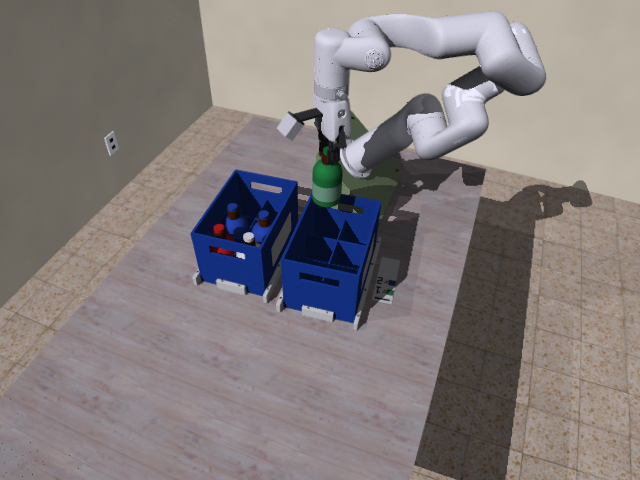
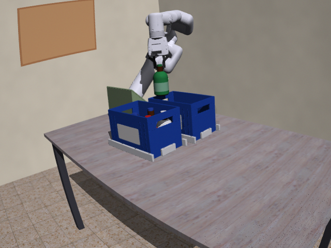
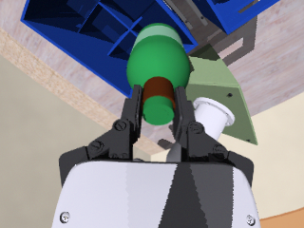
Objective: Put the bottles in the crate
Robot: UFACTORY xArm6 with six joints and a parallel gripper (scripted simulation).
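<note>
My gripper (image 1: pixel 330 153) (image 2: pixel 160 66) (image 3: pixel 158 97) is shut on the brown neck of the green bottle (image 1: pixel 326 178) (image 2: pixel 161 81) (image 3: pixel 158 61). The bottle hangs upright above the back-left part of the empty crate (image 1: pixel 320 297) (image 2: pixel 202 121). In the other crate (image 1: pixel 227 268) (image 2: pixel 131 133) stand two blue bottles (image 1: pixel 236 226) (image 1: pixel 261 230), a red-capped bottle (image 1: pixel 219 231) and a white-capped bottle (image 1: pixel 249 239); their lower parts are hidden. The pick list (image 1: pixel 388 267) lies right of the empty crate. It appears to read green 1, blue 2, with its black bar toward the camera.
White stop strips (image 1: pixel 317 313) (image 2: pixel 168 149) stand around the crate bases. The green base plate (image 1: pixel 379 180) (image 3: pixel 216 95) of the arm is behind the empty crate. The two crates stand side by side with a narrow gap. Dividers (image 1: pixel 338 240) split the empty crate into compartments.
</note>
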